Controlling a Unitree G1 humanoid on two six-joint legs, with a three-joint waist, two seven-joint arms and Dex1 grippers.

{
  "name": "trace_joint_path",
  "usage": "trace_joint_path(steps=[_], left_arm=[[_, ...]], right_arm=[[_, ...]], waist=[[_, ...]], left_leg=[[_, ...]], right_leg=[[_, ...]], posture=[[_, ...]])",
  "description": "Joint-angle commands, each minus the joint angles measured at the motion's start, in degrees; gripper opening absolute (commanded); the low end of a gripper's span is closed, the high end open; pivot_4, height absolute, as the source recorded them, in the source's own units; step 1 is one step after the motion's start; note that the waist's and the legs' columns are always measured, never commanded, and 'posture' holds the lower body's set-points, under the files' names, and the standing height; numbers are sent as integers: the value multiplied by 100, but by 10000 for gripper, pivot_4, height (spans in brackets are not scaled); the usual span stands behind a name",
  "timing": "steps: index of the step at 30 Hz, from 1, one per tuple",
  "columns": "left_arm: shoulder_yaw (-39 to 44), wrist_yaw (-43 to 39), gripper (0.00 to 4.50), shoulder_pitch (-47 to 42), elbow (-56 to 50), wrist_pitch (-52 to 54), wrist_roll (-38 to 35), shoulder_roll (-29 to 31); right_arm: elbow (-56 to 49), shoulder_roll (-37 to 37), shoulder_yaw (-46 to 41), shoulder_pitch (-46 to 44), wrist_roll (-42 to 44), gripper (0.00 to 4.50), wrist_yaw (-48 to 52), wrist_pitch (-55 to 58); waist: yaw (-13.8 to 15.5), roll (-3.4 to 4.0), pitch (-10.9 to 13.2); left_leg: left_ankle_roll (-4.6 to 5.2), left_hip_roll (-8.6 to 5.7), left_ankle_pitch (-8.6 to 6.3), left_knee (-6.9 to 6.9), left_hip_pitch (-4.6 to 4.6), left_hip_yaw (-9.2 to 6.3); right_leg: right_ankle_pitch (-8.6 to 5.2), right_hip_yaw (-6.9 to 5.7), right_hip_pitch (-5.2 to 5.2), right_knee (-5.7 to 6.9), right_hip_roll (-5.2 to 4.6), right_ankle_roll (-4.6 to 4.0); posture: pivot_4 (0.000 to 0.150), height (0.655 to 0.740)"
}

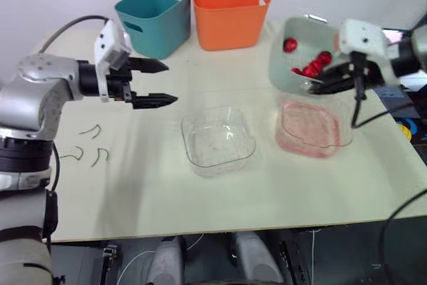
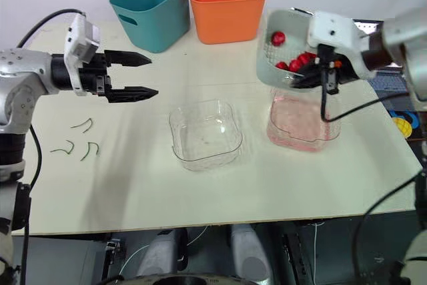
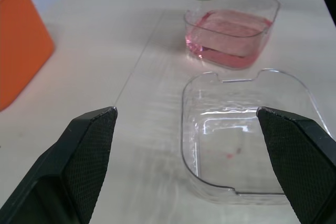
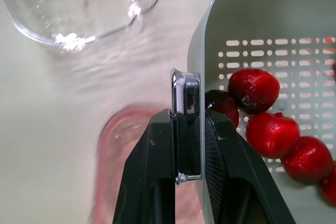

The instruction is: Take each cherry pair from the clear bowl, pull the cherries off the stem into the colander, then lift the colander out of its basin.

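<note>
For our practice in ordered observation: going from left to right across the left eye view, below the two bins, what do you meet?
Loose stems → left gripper → clear bowl → basin. The colander, held by the right gripper, overlaps the basin, so it is left out.

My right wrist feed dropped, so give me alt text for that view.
The right pincer is clamped on the colander rim, holding it over the basin of pink water. Several red cherries lie inside the colander, and the clear bowl sits nearby.
</note>
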Motion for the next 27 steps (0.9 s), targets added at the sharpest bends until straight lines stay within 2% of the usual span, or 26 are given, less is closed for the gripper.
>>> trace_joint_path(steps=[1,8,11,19,27], left_arm=[[274,25,45000,-68,-23,-27,-8,140],[441,144,45000,235,-396,219,-107,261],[516,228,45000,362,-593,327,-160,301],[727,423,45000,639,-975,574,-299,396],[716,449,45000,851,-1167,639,-317,522]], right_arm=[[871,590,146,-557,-367,4165,-234,-696],[3254,2176,497,-1395,-999,4165,-760,-2207],[4101,2587,545,-1601,-1217,4165,-881,-2732],[5506,3168,578,-1787,-1617,4165,-937,-3633],[6131,3464,459,-1977,-1718,4165,-554,-3523]], waist=[[4,0,0],[-4,0,0],[-4,0,0],[-9,1,0],[-73,1,1]], left_leg=[[0,0,0,0,-2,0],[0,1,1,0,-4,-1],[0,0,1,-1,-4,-3],[-1,0,1,0,-4,-10],[-2,0,2,-5,-2,-15]], right_leg=[[9,0,-1,0,0,-9],[13,-2,-3,3,-1,-7],[14,-3,-4,3,-2,-7],[14,-9,0,3,-3,-7],[14,-10,-1,8,0,-7]], posture=[[1500,7400],[1500,7400],[1500,7400],[1500,7400],[1500,7400]])
